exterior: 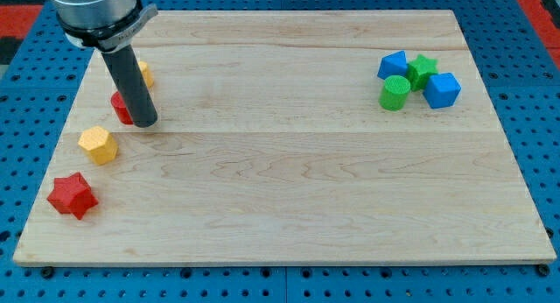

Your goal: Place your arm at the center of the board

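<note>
Currently my tip [146,123] is resting on the board [289,198] far toward the view's left and upper part, well apart from the board's centre, which is lying away toward the view's right and somewhat toward the view's bottom of the tip. No gripper is fitted, so nothing is opening or closing and nothing is being held; the rod is simply standing upright with its lower end on the wood. A red block [121,107] is sitting just beside the tip on its left, partly hidden behind the rod, apparently touching it, though contact cannot be confirmed. A yellow block [145,73], also half hidden, is lying just above the tip. A yellow hexagonal block [98,144] is sitting near, down and left of the tip, and a red star block [71,195] is lying farther in the same direction. Well apart to the right, a cluster is sitting together: a blue block [393,65], a green star block [423,69], a green cylinder [395,92] and a blue cube [443,89]. Judging the handling: the target is a bare spot on stiff, smooth wood, so nothing is needing to be taken hold of; the tip should be sliding freely. The blocks look light and easily nudged, so pulling away from the red block cleanly is the one concern; the path rightward appears free of blocks.
</note>
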